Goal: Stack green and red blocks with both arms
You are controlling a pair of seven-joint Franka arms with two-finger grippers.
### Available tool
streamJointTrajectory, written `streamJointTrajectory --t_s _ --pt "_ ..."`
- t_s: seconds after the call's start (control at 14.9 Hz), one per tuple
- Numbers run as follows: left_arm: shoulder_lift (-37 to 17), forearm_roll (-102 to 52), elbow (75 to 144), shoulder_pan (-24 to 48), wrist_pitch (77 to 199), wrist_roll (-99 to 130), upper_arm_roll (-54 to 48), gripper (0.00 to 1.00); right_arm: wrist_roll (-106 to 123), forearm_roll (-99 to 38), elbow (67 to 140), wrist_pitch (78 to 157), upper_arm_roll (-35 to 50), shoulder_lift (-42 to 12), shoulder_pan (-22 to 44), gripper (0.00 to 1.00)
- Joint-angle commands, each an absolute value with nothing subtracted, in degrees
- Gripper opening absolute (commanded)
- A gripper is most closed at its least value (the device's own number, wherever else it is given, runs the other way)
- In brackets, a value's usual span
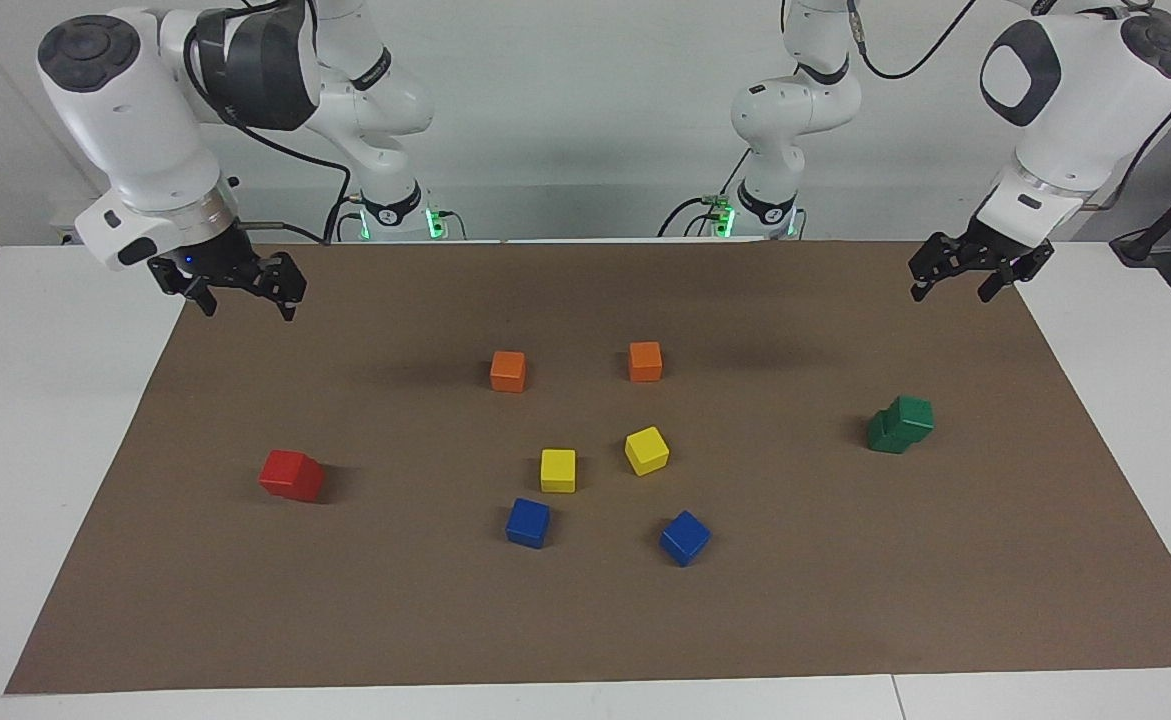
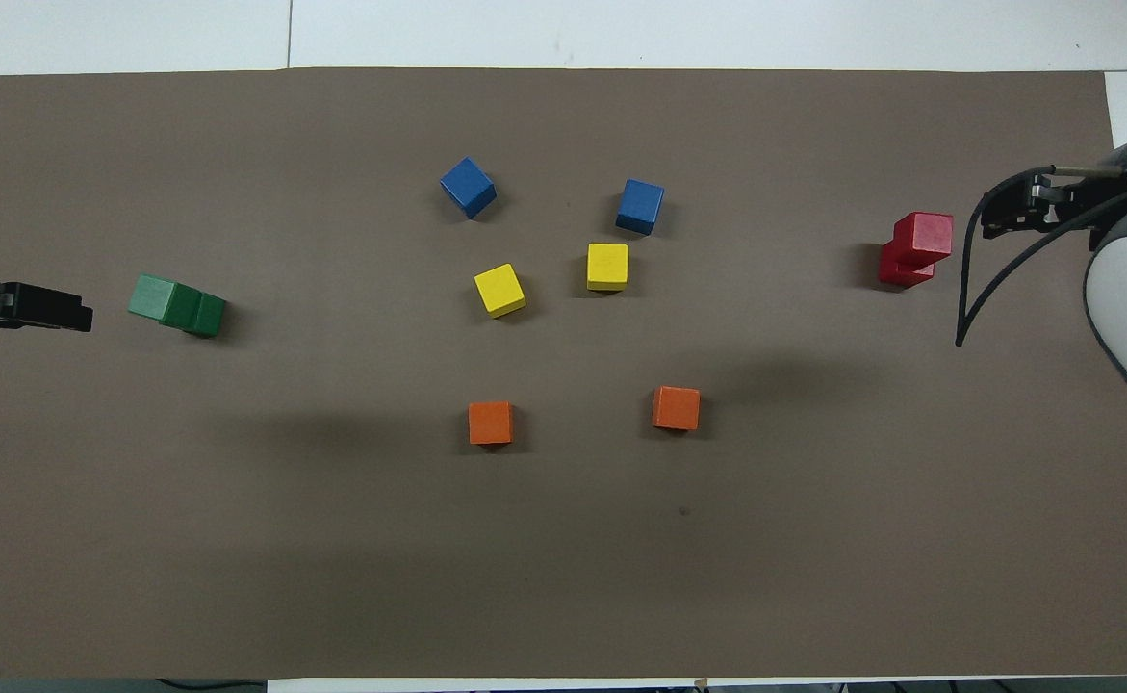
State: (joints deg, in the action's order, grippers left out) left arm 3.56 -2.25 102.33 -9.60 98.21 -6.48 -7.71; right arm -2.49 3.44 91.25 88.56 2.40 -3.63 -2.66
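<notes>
Green blocks (image 1: 900,424) stacked askew toward the left arm's end of the surface (image 1: 585,620), red blocks (image 1: 291,475) likewise toward the right arm's. Probably light, rigid, matte cubes: pinch flat opposite sides. Left gripper (image 1: 963,282) and right gripper (image 1: 243,297) hang over the robots' edge, fingers apart, empty.

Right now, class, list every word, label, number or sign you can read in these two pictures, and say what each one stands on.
None can be read.
The round marks on the two arm bases are too small to read.
The cubes, such as the red blocks and green blocks, carry no text.
</notes>
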Motion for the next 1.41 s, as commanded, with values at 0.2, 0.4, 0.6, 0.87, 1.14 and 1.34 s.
streamJointTrajectory --t_s 0.2,0.4,0.6,0.87,1.14,1.34 --pt "3.7 -2.5 101.0 -6.9 96.0 -2.1 -6.5 1.00 -0.6 1.4 91.3 86.8 1.7 -2.2 -2.8 1.00" --pt "4.5 -2.5 101.4 -6.9 95.5 -2.2 -5.9 1.00 -0.8 1.2 91.5 87.4 -1.9 -2.1 0.9 1.00" --pt "4.6 -2.5 101.7 -6.6 95.5 -2.0 -5.8 1.00 -0.6 1.1 91.5 87.7 -5.5 -2.2 3.9 1.00" --pt "4.3 -2.5 100.5 -6.2 95.4 -1.9 -5.9 1.00 0.3 1.1 91.5 88.1 -6.6 -2.2 3.9 1.00" --pt "3.6 -2.1 96.3 -5.3 92.2 -1.9 -6.5 1.00 0.4 0.6 91.4 87.5 -6.6 -2.2 4.0 1.00" --pt "3.4 -1.9 95.7 -4.8 92.5 -1.9 -7.2 1.00 0.4 1.6 91.4 88.1 -6.6 -2.2 4.0 1.00"
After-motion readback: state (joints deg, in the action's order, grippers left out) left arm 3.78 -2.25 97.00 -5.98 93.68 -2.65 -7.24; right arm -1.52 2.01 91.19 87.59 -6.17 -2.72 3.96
